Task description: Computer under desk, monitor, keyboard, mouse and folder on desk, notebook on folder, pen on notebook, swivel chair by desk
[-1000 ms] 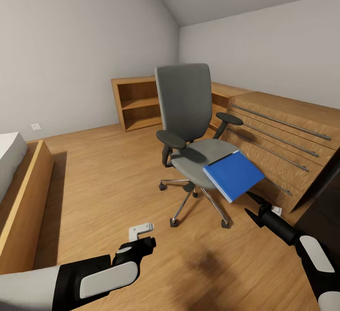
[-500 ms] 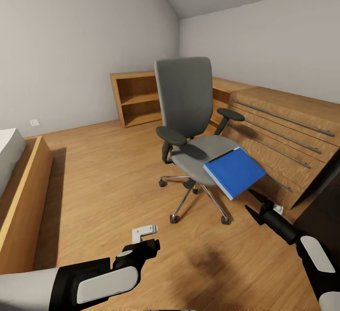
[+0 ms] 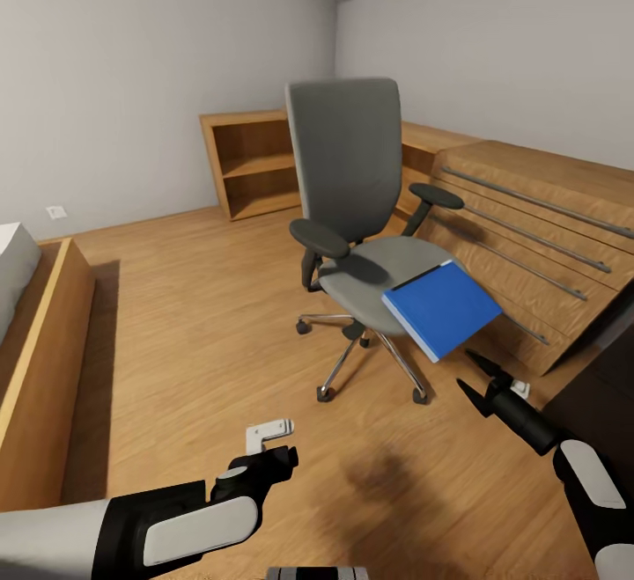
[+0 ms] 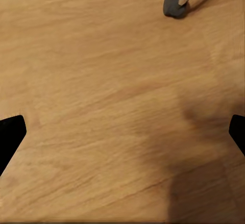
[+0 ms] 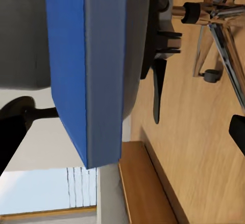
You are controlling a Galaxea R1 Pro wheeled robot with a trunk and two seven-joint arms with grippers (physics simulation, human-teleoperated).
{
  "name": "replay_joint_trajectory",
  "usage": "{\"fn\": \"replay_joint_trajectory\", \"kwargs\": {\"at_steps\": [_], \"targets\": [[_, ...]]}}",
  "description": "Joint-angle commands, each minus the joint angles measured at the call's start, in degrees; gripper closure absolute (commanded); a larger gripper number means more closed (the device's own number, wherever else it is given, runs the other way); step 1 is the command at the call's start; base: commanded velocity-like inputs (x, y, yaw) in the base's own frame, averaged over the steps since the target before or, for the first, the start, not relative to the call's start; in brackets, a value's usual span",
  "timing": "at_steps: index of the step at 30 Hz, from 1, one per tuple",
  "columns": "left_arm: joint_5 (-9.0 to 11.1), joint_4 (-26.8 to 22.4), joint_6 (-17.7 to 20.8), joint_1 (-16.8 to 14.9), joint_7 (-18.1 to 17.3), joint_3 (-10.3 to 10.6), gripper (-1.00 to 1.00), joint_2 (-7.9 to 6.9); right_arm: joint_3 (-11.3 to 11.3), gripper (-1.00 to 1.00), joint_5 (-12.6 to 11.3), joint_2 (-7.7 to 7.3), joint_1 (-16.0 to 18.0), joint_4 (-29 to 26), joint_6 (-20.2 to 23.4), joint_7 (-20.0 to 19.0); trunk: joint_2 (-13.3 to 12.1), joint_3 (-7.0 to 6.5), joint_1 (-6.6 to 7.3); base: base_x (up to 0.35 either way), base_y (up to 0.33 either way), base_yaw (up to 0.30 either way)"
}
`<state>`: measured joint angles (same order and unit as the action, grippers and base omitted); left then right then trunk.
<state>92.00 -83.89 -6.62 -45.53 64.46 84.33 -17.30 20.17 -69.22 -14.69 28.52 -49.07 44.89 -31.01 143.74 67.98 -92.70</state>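
**Folder waits on the chair seat; the tidy-up has barely begun**

The bedroom floor (image 3: 194,316) lies open between a wood-framed bed (image 3: 40,360) at the robot's left and light wood cabinets (image 3: 528,237) with long metal handles at its right, with an open bookshelf (image 3: 251,166) against the far wall. Between them stands the swivel chair (image 3: 352,201), close beside the cabinets. A dark corner at the view's right edge may be the worktop; I cannot tell.

The blue folder (image 3: 440,307) lies on the seat, overhanging its front edge. Judging by this, the folder step is not yet done, and everything else remains.

The right hand (image 3: 482,379) hangs just below and in front of the folder, fingers spread, holding nothing. The left hand (image 3: 280,457) hovers low over bare floor, fingers apart and empty. A small white bracket is part of it.
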Motion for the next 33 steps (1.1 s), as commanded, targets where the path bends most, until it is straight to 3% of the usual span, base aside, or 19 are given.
{"fn": "replay_joint_trajectory", "kwargs": {"at_steps": [1, 4, 5, 10, 29, 33], "targets": [[0.37, -0.06, -0.59, -0.09, 0.05, 0.13, -1.00, -0.02, 0.13, -1.00, -0.07, 0.01, 0.04, 0.02, 0.41, -0.40, 0.04, 0.28, -0.01, 0.000, 0.000, 0.000], [0.37, -0.05, -0.59, -0.09, 0.05, 0.13, -1.00, -0.02, 0.13, -1.00, 0.03, -0.03, 0.04, 0.04, 0.39, -1.36, 0.08, 0.94, -0.09, 0.000, 0.000, 0.000], [0.37, -0.05, -0.59, -0.09, 0.05, 0.13, -1.00, -0.02, 0.13, -1.00, 0.06, -0.04, 0.04, 0.06, 0.39, -4.04, 0.09, 1.16, -0.11, 0.000, 0.000, 0.000], [0.38, -0.05, -0.59, -0.09, 0.05, 0.13, -1.00, 0.03, 0.15, -1.00, 0.23, -0.08, 0.01, 0.15, 0.32, -7.43, 0.16, 2.27, -0.24, 0.000, 0.000, 0.000], [0.38, -0.05, -0.59, -0.09, 0.05, 0.15, -1.00, 0.07, 0.15, -1.00, 0.37, -0.39, -0.12, 0.20, 0.29, -12.38, 0.41, 6.48, -0.73, 0.000, 0.000, 0.000], [0.41, -0.05, -0.59, -0.09, 0.04, 0.14, -1.00, 0.07, 0.14, -1.00, 0.39, -0.51, -0.14, 0.21, 0.29, -13.35, 0.41, 6.48, -0.73, 0.000, 0.000, 0.000]]}}
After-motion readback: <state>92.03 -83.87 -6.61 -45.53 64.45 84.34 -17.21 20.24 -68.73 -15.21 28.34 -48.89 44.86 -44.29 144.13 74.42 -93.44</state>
